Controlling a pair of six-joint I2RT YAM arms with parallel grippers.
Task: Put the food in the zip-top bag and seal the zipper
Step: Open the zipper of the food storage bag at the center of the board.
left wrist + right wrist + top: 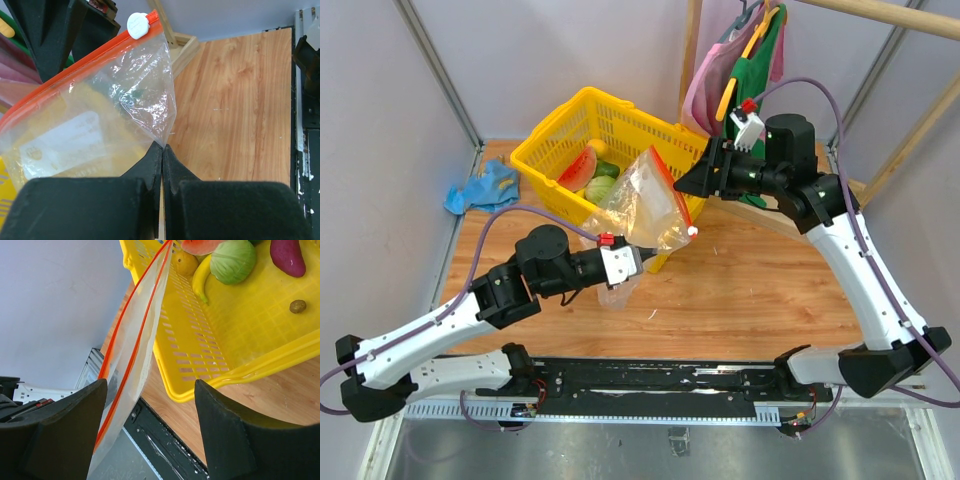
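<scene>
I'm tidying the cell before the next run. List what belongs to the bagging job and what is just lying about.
Job: zip-top bag, pinched by the left hand; its zipper; the open right hand at its edge; watermelon wedge, round green piece, eggplant and yellow fruit in the yellow basket.
Lying about: blue cloth, hanging clothes.

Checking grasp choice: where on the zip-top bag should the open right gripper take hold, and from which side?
Likely the red-orange zipper strip, straddled from its top-edge side, one finger on each face. It lies edge-on between the right gripper's open fingers and looks firmer than the bag's clear film; the left gripper pinches a lower corner.
</scene>
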